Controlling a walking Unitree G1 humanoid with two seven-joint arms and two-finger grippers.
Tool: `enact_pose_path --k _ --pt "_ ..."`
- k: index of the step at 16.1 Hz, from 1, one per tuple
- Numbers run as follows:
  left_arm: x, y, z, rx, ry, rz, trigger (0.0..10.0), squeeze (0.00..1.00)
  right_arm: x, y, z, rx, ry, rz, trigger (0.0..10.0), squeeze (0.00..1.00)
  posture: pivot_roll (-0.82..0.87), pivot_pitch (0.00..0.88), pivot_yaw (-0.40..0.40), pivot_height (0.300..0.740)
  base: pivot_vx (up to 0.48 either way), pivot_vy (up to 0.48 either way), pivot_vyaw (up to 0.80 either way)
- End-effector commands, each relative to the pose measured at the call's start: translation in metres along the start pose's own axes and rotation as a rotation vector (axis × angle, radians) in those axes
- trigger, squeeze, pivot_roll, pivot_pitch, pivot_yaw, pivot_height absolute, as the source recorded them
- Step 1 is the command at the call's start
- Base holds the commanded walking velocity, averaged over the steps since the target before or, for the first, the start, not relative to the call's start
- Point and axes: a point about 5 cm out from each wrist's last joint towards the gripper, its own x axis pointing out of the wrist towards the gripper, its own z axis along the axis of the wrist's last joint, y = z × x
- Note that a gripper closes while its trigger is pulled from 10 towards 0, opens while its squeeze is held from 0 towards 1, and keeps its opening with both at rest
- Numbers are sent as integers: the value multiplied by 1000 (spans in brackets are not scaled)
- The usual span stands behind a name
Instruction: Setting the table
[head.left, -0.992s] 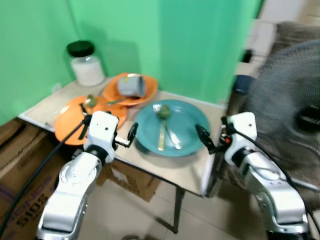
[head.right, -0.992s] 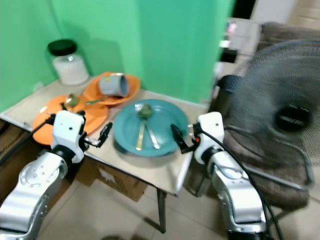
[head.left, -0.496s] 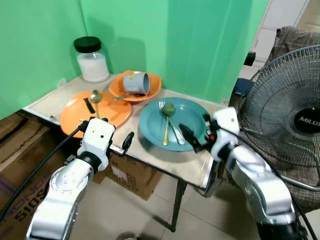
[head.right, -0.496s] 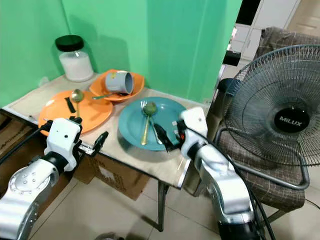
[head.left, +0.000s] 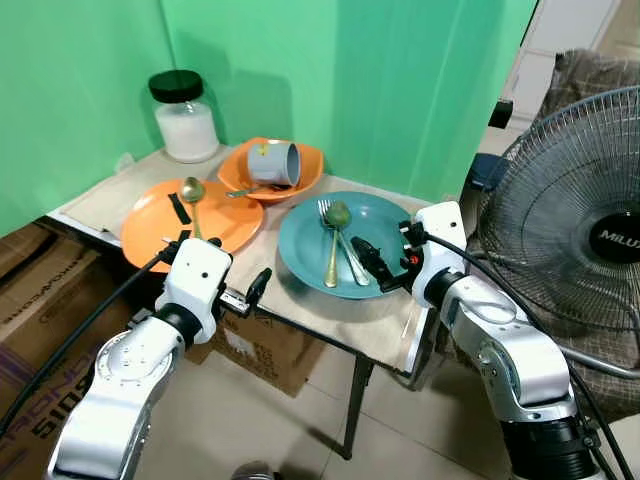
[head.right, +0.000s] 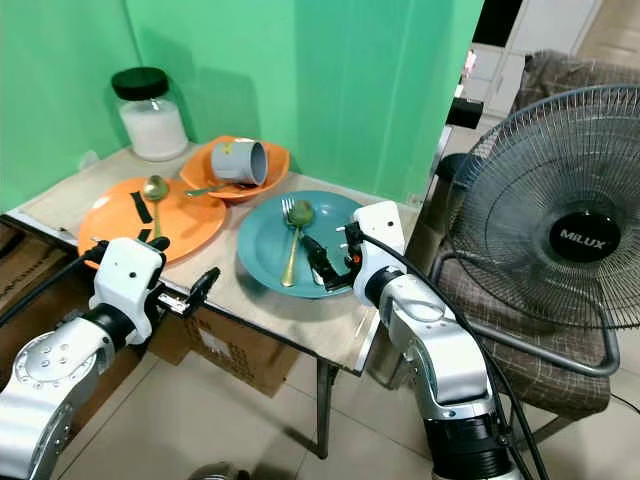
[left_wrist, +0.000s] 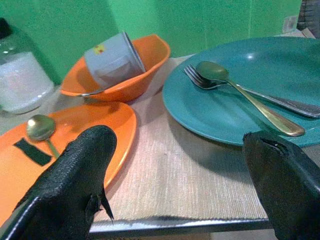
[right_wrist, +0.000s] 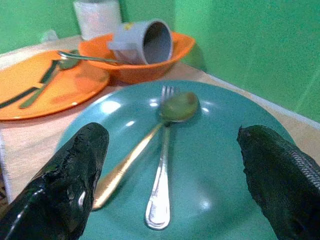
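The counter (head.left: 330, 318) carries a teal plate (head.left: 300, 265) at its front, with a silver fork (right_wrist: 161, 194) and a gold spoon (right_wrist: 131, 159) lying on it crossed. The right tool (head.left: 366, 261) has come in over the plate's near rim since half a second ago, fingers spread wide and empty, so a cutlery pick looks next; fork and spoon lie just ahead, between its fingers. The left tool (head.left: 251, 290) hovers wide open at the counter's front edge.

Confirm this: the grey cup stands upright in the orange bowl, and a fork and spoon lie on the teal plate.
Not quite. The grey cup lies tipped on its side in the orange bowl, as the left eye view shows. The fork and spoon do lie on the teal plate.
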Motion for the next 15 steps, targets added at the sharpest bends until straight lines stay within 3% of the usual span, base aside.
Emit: enact_pose_path --k 1,6,8,10,15 --pt "1 0 4 22 -18 6 10000 0 -1 -7 -3 3 11 -52 10000 0 154 0 11 740 0 0 0" --pt "4 -6 3 21 -14 -34 10000 0 -1 -37 -3 179 43 -201 10000 0 139 0 23 740 0 0 0" --pt "6 -8 3 24 -13 -50 10000 0 4 -47 -9 253 119 -206 10000 0 131 0 28 740 0 0 0" --pt "7 -10 4 27 -14 -76 10000 0 7 -49 -15 292 181 -186 10000 0 131 0 29 740 0 0 0" --pt "5 -29 7 -19 -26 -277 10000 0 22 -56 -11 485 239 -175 10000 0 136 0 23 740 0 0 0"
